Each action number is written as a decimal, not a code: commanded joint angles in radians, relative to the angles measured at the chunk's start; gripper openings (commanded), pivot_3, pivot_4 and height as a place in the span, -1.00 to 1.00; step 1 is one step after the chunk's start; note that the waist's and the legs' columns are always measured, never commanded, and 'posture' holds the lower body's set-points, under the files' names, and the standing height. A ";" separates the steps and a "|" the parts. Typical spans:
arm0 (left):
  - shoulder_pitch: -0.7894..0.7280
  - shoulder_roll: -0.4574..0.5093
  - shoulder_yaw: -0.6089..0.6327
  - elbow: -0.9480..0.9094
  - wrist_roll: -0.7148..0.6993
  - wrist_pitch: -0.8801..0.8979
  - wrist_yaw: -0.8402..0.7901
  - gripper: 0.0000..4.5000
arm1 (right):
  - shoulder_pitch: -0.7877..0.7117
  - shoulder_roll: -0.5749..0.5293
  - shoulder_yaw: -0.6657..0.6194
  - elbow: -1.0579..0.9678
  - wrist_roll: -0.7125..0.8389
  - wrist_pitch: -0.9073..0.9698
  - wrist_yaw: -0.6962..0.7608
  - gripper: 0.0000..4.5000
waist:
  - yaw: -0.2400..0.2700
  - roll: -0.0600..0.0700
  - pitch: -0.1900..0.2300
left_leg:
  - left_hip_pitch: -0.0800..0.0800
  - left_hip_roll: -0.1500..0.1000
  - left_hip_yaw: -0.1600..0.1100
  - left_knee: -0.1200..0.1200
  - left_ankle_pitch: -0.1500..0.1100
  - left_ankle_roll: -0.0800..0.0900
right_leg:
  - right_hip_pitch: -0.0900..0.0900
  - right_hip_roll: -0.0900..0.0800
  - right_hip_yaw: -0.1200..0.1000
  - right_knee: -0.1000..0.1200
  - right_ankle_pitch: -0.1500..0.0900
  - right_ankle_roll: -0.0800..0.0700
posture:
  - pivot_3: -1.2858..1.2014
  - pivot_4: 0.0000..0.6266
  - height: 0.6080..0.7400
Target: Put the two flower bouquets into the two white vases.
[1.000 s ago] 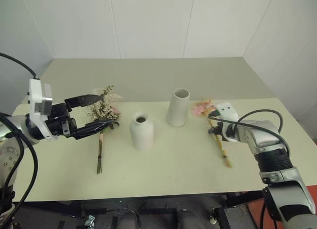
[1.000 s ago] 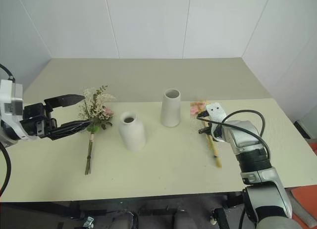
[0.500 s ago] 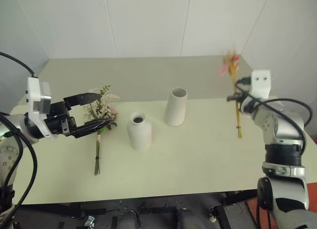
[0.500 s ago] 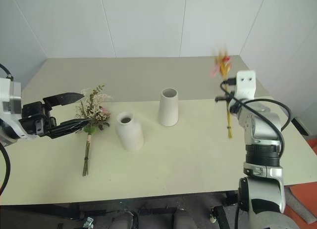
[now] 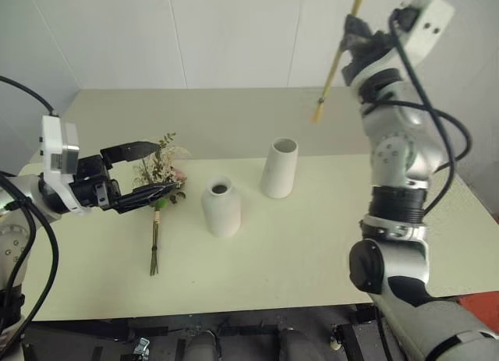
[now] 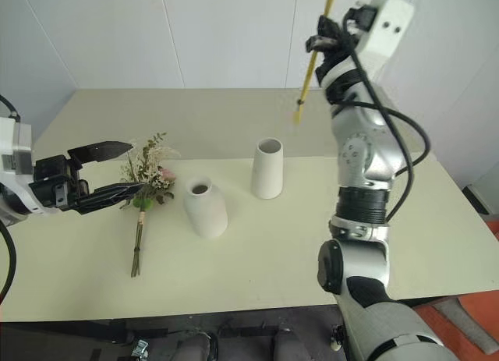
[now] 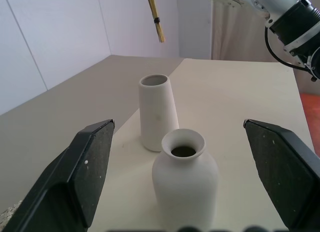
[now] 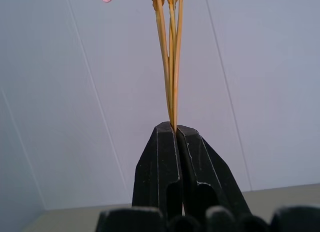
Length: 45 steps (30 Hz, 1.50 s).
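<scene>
Yellow-stalked bunch (image 5: pixel 337 57) is pinched in my right gripper (image 8: pixel 174 129), raised high; its long axis hangs steeply, cut ends above and just behind the tall vase (image 5: pixel 279 168). My left gripper (image 5: pixel 148 174), spread wide, hovers near the bushy bouquet (image 5: pixel 161 182) lying on the table (image 5: pixel 312 244).

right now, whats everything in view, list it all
table: 1, pale green, under everything
tall vase: 1, white, mid table
bottle vase: 1, white, nearer than and left of the tall vase
bushy bouquet: 1, white-green and pink, lying left of the bottle vase
slim bouquet: 1, yellow stalks, held high above the tall vase
left tool: 1, black, open near the bushy bouquet
right tool: 1, black, shut on the slim bouquet
</scene>
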 commanded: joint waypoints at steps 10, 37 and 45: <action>-0.005 0.007 0.025 -0.023 -0.015 0.010 0.009 1.00 | 0.079 0.067 0.080 0.050 -0.010 -0.133 0.017 -0.98 | -0.001 0.000 0.000 | 0.000 0.000 0.000 0.000 0.000 0.000 | 0.000 0.000 0.000 0.001 0.000 0.000 | 0.03 -0.52 1.00; 0.034 0.021 0.022 -0.020 0.088 0.103 0.223 1.00 | 0.615 -0.262 0.101 -0.510 0.238 0.074 0.375 0.98 | 0.002 0.000 0.000 | 0.003 0.000 0.000 0.002 0.000 0.000 | 0.001 0.000 0.001 0.006 0.000 0.000 | 0.03 -0.52 1.00; -0.027 0.098 -0.059 -0.038 0.151 0.499 0.508 1.00 | 0.638 -0.503 0.101 -0.534 0.366 0.128 0.683 0.98 | 0.002 0.000 0.000 | 0.003 0.000 0.000 0.002 0.000 0.000 | 0.001 0.001 0.001 0.005 -0.003 0.004 | 0.03 -0.52 1.00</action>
